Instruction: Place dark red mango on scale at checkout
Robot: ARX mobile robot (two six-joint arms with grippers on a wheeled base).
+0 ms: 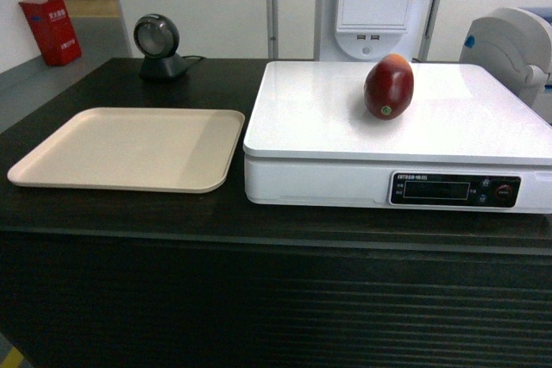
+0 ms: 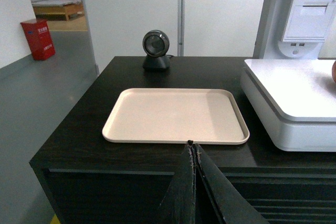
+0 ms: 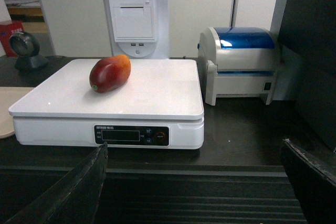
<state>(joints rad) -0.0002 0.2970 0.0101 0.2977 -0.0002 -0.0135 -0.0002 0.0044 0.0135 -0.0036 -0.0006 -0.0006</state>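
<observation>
— What's in front of me besides the job?
— A flat beige tray [image 1: 129, 148], a round dark barcode scanner [image 1: 158, 45] behind it.
— And to my right?
— A white-and-blue label printer [image 3: 242, 64], a white receipt terminal [image 3: 135, 17], and a red cabinet [image 2: 38, 38] far left.

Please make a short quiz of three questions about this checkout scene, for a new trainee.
1. True or false: the dark red mango lies on the beige tray.
2. What stands at the back of the checkout, behind the tray?
A. a round barcode scanner
B. a bottle
C. a basket
3. Fill in: the right claw is ____, while the left claw is shut.

Key:
1. False; it lies on the scale.
2. A, the scanner.
3. open.
</observation>
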